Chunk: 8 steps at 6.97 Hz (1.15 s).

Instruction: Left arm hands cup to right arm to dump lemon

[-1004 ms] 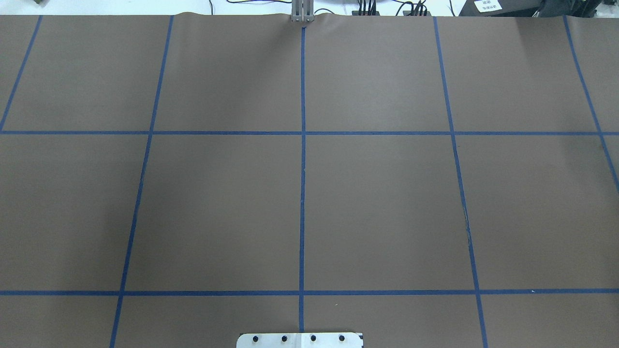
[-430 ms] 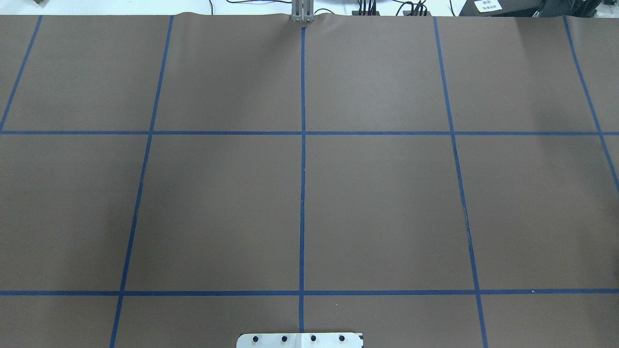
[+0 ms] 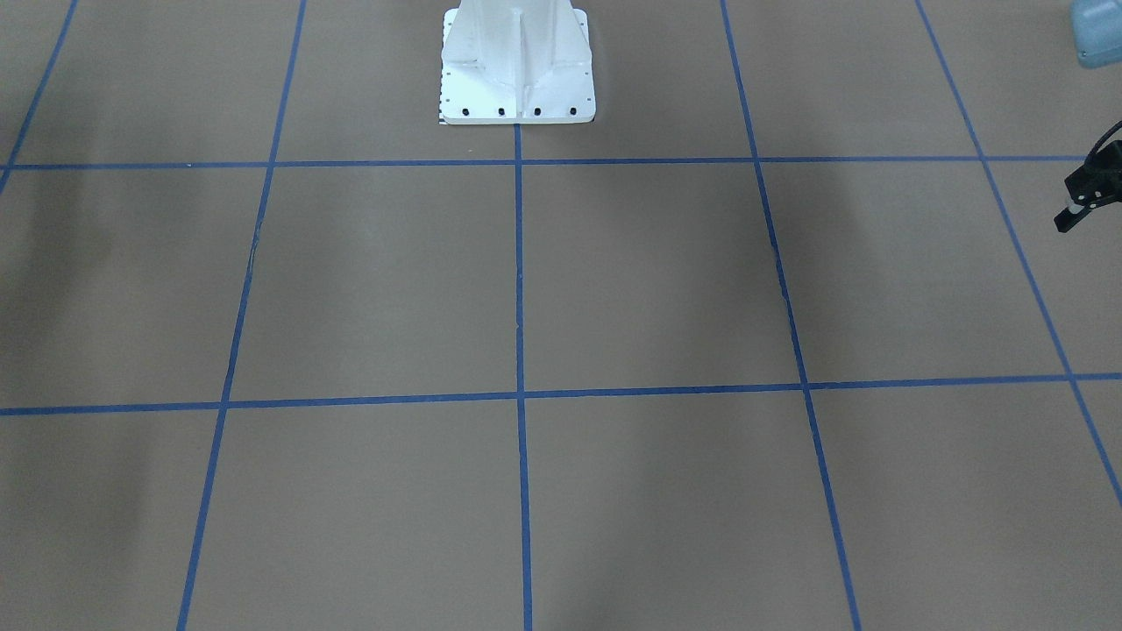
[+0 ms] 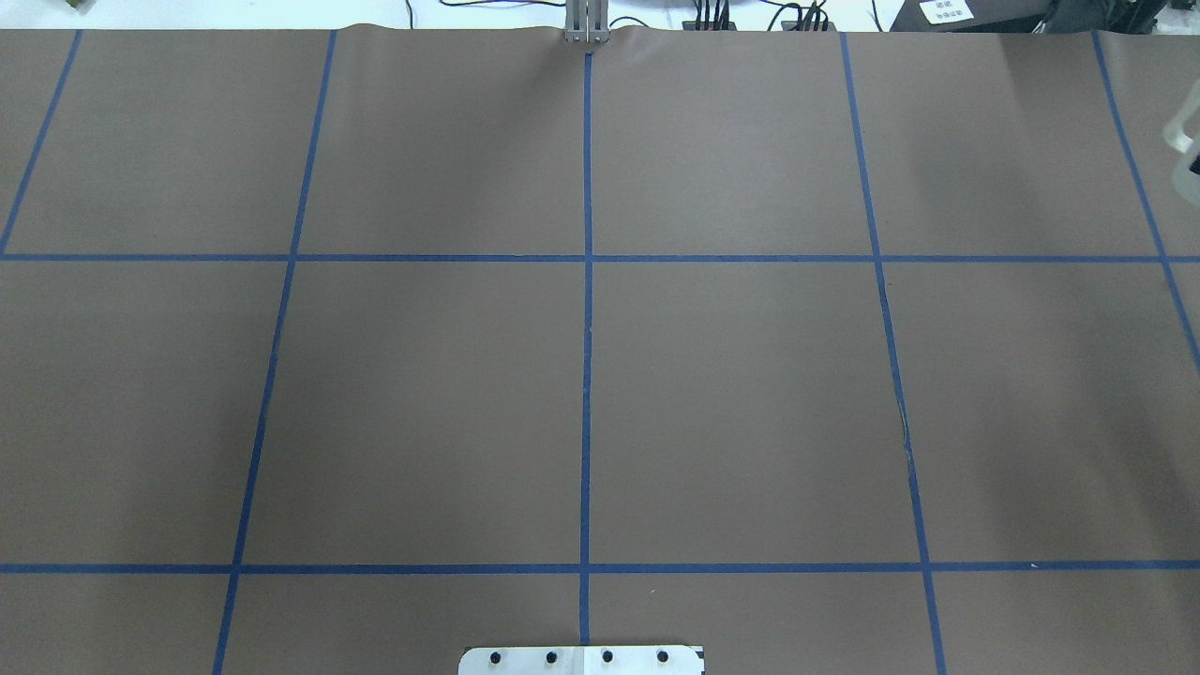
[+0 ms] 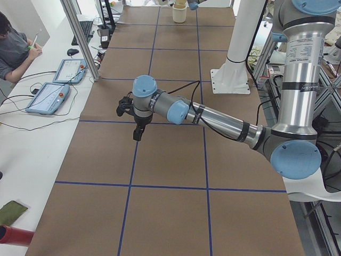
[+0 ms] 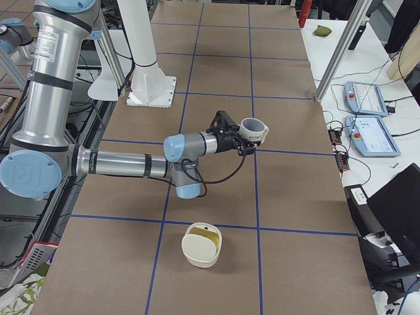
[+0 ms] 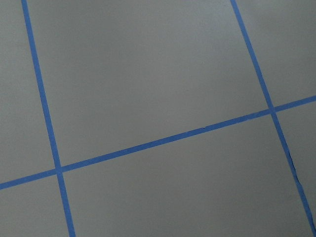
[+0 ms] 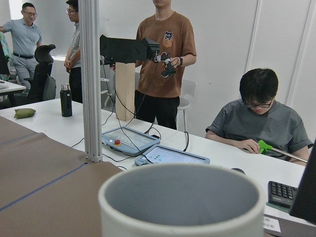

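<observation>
Cup at my right gripper's 2 o'clock looked slick, breakable. I'd grip it around the outside — whether the gripper was clamped, I couldn't tell.

Right-side camera, as I see it:
- right arm, stretched well above the table
- its gripper at a white cup, mouth up, off the tabletop; finger state unclear to me
- cream container, something yellow inside
- white pedestal
</observation>
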{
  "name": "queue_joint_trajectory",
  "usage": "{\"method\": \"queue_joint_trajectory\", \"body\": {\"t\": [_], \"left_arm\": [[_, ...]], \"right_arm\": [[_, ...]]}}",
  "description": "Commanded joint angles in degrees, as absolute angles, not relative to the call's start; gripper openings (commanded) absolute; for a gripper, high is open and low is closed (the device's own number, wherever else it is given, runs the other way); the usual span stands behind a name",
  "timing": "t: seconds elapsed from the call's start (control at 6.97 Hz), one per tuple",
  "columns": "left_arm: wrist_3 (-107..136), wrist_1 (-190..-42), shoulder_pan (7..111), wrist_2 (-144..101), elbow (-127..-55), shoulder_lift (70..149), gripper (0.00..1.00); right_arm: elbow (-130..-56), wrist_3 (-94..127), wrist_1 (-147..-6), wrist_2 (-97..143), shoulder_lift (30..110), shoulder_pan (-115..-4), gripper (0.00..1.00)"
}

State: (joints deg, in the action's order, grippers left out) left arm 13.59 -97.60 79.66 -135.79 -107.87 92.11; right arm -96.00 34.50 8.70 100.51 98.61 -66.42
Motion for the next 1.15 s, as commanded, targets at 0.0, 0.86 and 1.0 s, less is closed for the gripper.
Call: {"method": "queue_joint_trajectory", "body": {"t": [0.0, 0.86, 1.0], "left_arm": [[18.6, -97.8, 78.7, -135.9, -107.9, 94.6, 1.0], [49.5, -97.7, 70.9, -138.0, -107.3, 108.1, 1.0], [56.7, -97.7, 67.6, -137.9, -106.6, 111.8, 1.0]], "right_arm": [[-95.9, 34.0, -2.6, 96.6, 87.4, -60.5, 0.25], [-86.0, 28.2, -20.8, 63.8, 61.4, -33.3, 0.25], [-81.0, 28.3, -20.8, 60.4, 57.0, -32.3, 0.25]]}}
